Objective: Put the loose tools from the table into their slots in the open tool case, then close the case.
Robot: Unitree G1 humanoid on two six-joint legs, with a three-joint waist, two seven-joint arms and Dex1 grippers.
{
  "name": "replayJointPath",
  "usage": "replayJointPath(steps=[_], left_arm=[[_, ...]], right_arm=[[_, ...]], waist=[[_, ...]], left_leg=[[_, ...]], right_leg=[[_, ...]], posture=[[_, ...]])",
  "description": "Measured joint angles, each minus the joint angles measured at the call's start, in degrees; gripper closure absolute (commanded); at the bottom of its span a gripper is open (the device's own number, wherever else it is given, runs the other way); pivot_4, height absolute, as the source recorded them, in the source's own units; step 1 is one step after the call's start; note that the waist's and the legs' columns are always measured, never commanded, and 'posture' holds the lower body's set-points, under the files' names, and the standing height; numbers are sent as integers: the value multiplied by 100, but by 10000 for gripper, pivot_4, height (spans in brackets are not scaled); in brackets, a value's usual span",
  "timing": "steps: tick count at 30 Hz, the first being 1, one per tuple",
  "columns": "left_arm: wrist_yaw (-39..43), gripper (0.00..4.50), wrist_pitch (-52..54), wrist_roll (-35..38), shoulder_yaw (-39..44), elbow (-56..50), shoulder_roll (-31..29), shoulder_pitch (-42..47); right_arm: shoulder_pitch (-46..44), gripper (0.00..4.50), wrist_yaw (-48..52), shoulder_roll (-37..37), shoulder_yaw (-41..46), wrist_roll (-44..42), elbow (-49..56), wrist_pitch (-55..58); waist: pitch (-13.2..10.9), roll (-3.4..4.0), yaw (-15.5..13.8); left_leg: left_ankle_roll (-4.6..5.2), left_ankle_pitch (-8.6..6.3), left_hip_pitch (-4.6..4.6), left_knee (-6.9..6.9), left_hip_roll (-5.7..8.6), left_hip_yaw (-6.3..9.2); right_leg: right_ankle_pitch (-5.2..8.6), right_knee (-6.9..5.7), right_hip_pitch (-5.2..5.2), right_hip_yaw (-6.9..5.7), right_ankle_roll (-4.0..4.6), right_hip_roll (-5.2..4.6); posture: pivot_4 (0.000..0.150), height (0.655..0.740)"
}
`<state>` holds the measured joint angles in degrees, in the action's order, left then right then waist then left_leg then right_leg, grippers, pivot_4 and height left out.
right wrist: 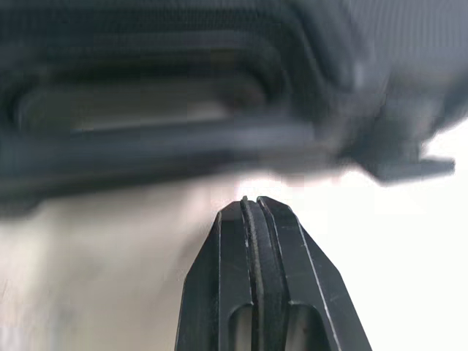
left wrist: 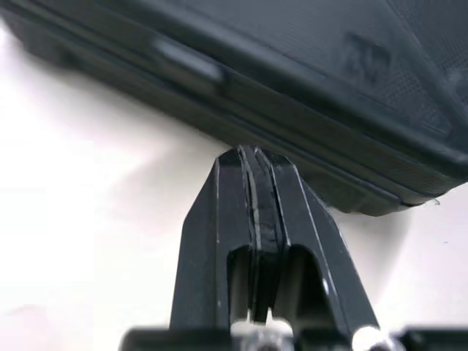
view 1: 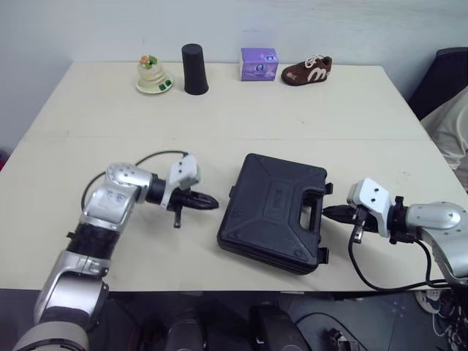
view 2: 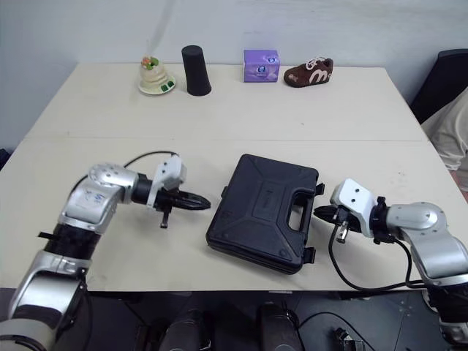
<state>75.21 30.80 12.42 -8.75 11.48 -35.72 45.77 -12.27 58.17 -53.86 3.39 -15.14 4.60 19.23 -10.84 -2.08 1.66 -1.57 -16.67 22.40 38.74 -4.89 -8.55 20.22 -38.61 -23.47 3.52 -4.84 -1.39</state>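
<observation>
1. Our left pincer (view 1: 210, 203) and right pincer (view 1: 330, 213) are both pressed closed, holding nothing;
2. between their tips lies the tool case (view 1: 267, 208), lid down on the tabletop (view 1: 219, 117);
3. we judge tools stowed, closing done; whether latched, we cannot tell.

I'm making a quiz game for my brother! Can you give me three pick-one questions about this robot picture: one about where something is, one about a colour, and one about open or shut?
1. Where is the tool case?
A) between the left gripper and the right gripper
B) on the floor
C) on a shelf

2. What colour is the small box at the table's far edge?
A) red
B) purple
C) green

3. How is the tool case?
A) wide open
B) in two pieces
C) closed

Answers:
1 A, a gripper points at it from each side.
2 B, it is plainly purple.
3 C, its lid lies flat down.
</observation>
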Motion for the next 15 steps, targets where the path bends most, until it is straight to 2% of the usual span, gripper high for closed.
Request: replayJointPath(steps=[3,6,10,15], left_arm=[[-31,44768,233,327,155,109,397,668],[-594,44768,282,310,106,748,1344,1313],[-1260,44768,-187,-62,-241,1805,2267,1772],[-1626,44768,-921,-632,-705,3249,3175,2209]], right_arm=[[-92,45000,-292,11,174,76,-51,128],[-360,45000,-573,237,122,202,-202,280],[-642,45000,-792,523,-2,242,-370,542],[-823,45000,-901,703,-83,253,-504,720]], waist=[[0,1,-6],[0,0,-20],[0,2,30],[-1,6,34]], left_leg=[[4,-3,0,10,4,0],[9,-5,2,22,8,0],[8,-5,2,8,5,-6],[4,-3,1,0,5,-10]], right_leg=[[1,-2,5,-1,-4,-3],[1,-1,12,-6,-8,-5],[1,-1,-4,11,-11,2],[2,-2,-11,16,-11,6]], posture=[[1500,7296],[1500,7296],[1500,7296],[1500,7296]])
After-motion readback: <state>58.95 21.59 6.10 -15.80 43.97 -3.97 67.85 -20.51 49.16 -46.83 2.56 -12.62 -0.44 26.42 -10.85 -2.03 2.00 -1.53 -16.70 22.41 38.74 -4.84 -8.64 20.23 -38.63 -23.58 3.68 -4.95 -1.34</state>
